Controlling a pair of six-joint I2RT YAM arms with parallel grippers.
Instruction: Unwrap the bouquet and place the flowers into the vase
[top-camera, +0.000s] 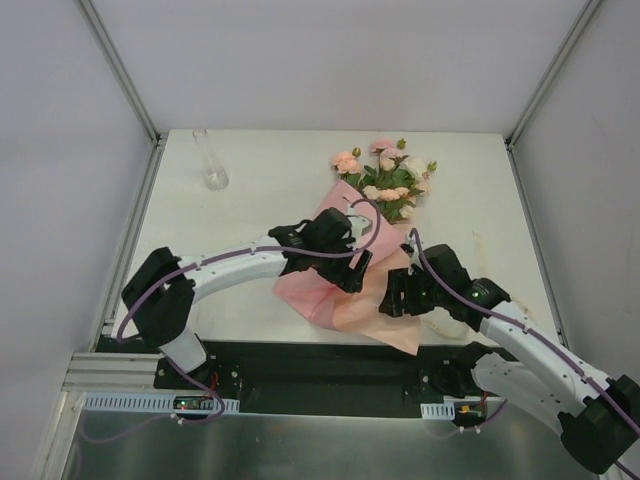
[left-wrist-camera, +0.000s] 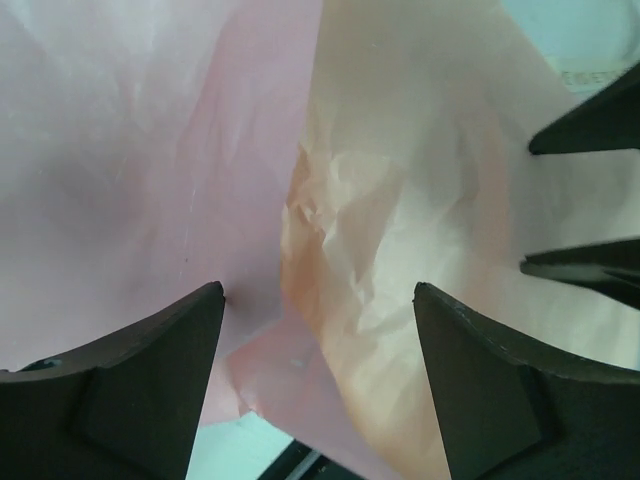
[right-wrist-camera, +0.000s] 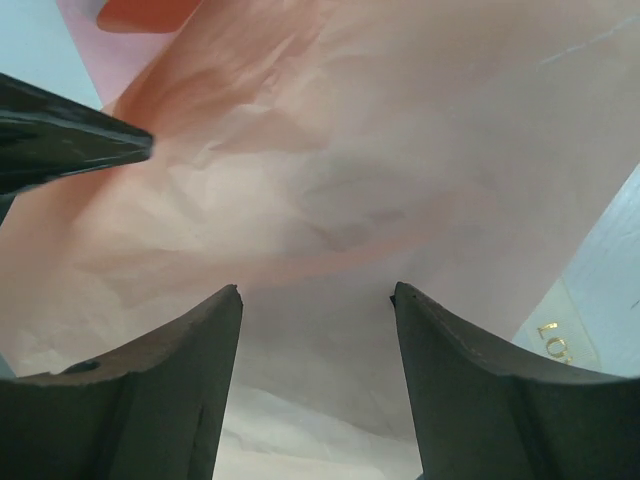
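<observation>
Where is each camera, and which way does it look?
Top: above, behind the robot, looking down at the white table, the pink paper-wrapped rose bouquet and the small clear glass vase; its white left arm and right arm show.
Left wrist: on the left arm, facing the crinkled pink paper; its jaws stand apart.
Right wrist: on the right arm, facing that paper; jaws apart too.
Both wrist views share that paper.

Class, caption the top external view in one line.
Left gripper and right gripper over the wrapped bouquet; empty vase stands far left.
</observation>
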